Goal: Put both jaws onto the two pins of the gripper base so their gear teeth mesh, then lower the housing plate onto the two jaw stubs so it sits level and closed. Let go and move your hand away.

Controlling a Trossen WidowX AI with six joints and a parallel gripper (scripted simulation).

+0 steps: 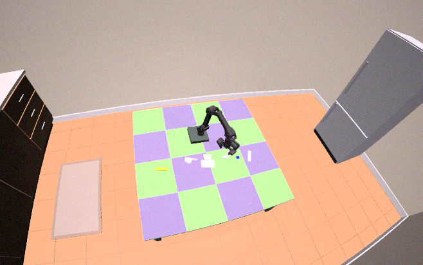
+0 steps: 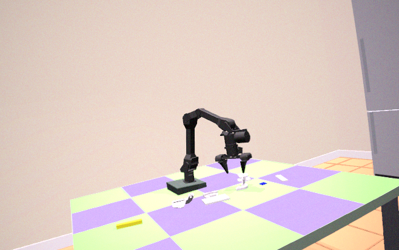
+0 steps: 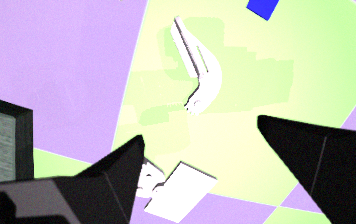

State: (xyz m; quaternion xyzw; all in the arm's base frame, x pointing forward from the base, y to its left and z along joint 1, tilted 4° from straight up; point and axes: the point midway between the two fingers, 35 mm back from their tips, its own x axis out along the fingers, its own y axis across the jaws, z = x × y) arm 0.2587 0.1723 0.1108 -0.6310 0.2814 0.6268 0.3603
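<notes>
My gripper (image 1: 226, 148) (image 2: 235, 172) (image 3: 200, 130) is open and empty, above the table. A curved white jaw (image 1: 225, 157) (image 2: 242, 187) (image 3: 212, 80) with small teeth at one end is below it; in the exterior view it looks raised and stepped under one finger. A flat white plate (image 1: 207, 164) (image 2: 216, 199) (image 3: 184, 192) lies near another white part (image 1: 207, 157) (image 2: 210, 194) (image 3: 149, 187), which a finger partly hides in the wrist view. A further white part (image 1: 188, 159) (image 2: 179, 202), perhaps the other jaw, lies apart. I cannot tell which part is the base; pins are too small to see.
A blue square (image 1: 237, 157) (image 2: 262, 183) (image 3: 263, 7) and a white bar (image 1: 249, 155) (image 2: 281, 178) lie beyond the curved jaw. A yellow bar (image 1: 161, 168) (image 2: 129, 224) lies at the left. The arm's dark base block (image 1: 197, 138) (image 2: 179, 188) (image 3: 24, 142) stands behind the white parts.
</notes>
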